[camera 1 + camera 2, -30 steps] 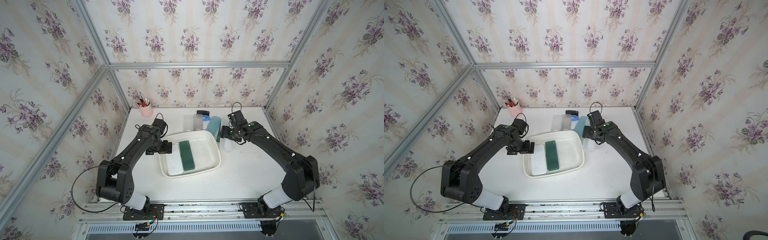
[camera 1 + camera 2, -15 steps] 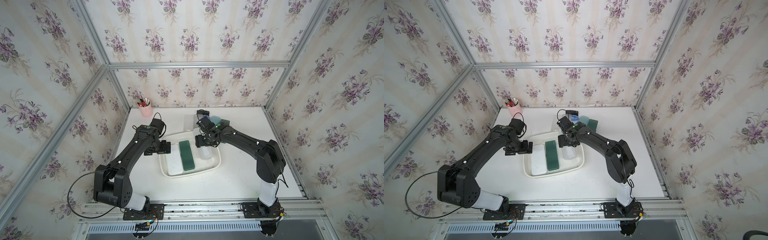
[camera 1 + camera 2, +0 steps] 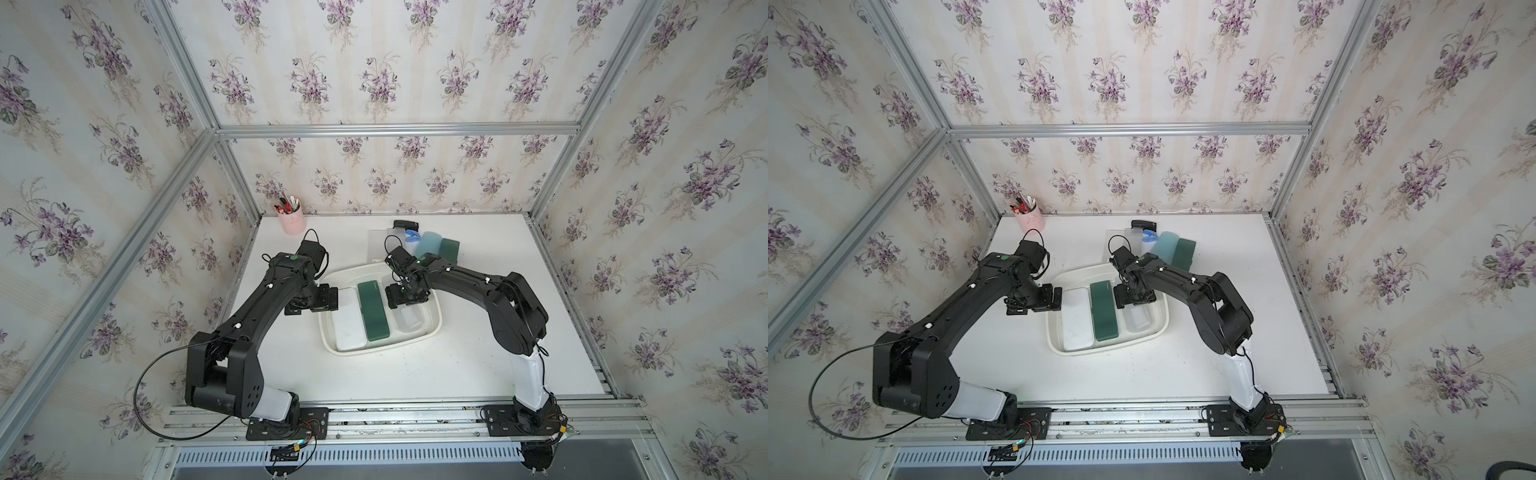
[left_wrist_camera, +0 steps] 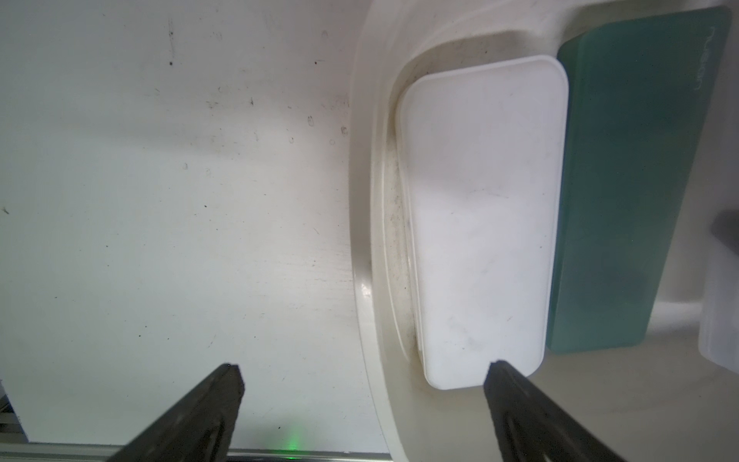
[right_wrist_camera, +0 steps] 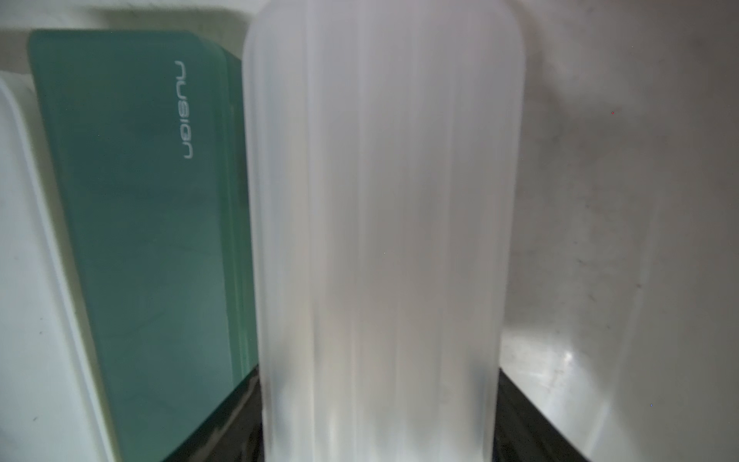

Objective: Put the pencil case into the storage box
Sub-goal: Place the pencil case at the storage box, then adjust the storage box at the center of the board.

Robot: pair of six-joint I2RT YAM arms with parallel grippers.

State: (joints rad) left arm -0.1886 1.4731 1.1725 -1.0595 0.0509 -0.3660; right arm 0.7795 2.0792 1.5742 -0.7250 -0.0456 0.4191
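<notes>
Inside the storage box (image 3: pixel 376 352), a wide, shallow white plastic tub with rounded corners: a frosted translucent plastic pencil case (image 3: pixel 409 320), clamped around the middle of its length between the fingers of the right gripper (image 3: pixel 405 296), over the tub's one bare strip of floor. Streaked with blur in the right wrist view (image 5: pixel 380 220), just beside a dark green rectangular pencil case (image 5: pixel 140 220) and apart from the tub's side wall. Cannot tell whether yet touching the floor. Flat against the green one's other side, a white rounded-corner pencil case (image 3: pixel 348 318). At the tub's opposite rim, the left gripper (image 3: pixel 328 297), fingers (image 4: pixel 230 376) spread wide and holding nothing, one above the white table (image 3: pixel 478 332), one above the tub's interior by the white case's end. Behind the tub: a pale blue case (image 3: pixel 428 245), a second dark green case (image 3: pixel 449 249) and a pink pen cup (image 3: pixel 292 222).

Judged to be the placing step, nearly done. To finish well: lower straight down, keeping the frosted case level and parallel to the green one, so as not to land on its edge or ride up the sloped wall. Release only once flat on the floor. Open just enough to clear both long sides, then lift straight up, away from the green case. Keep the left gripper clear of the rim.
</notes>
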